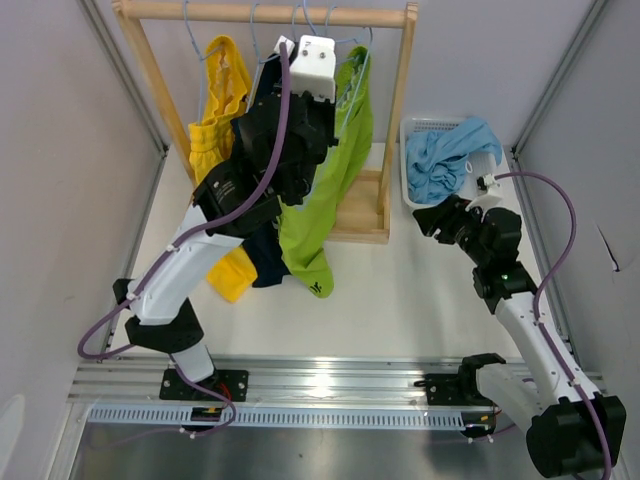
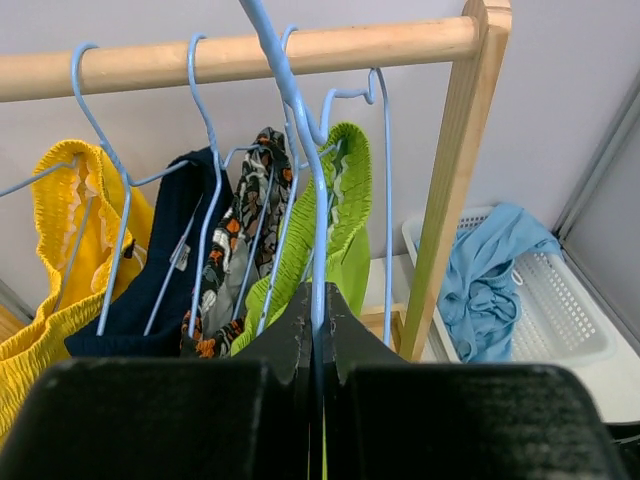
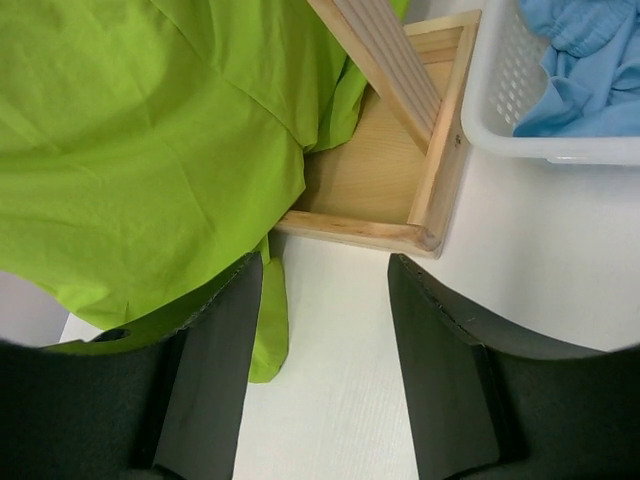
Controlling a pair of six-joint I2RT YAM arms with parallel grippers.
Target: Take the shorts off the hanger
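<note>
In the left wrist view my left gripper (image 2: 318, 305) is shut on the wire of an empty blue hanger (image 2: 318, 200) beside the lime green shorts (image 1: 330, 190). Its neck rises in front of the wooden rod (image 2: 250, 55) and out of the top of that view. Yellow shorts (image 2: 50, 250), navy shorts (image 2: 170, 260) and orange-black-white patterned shorts (image 2: 235, 250) hang on other blue hangers to the left. Light blue shorts (image 1: 450, 160) lie in the white basket (image 1: 412, 130). My right gripper (image 1: 425, 218) is open and empty, well above the table beside the lime green hem (image 3: 150, 130).
The wooden rack's base (image 3: 370, 200) stands just ahead of my right gripper, and its right upright (image 2: 450, 180) is between the hangers and the basket. My left arm (image 1: 280, 140) covers much of the hanging clothes in the top view. Grey walls close both sides.
</note>
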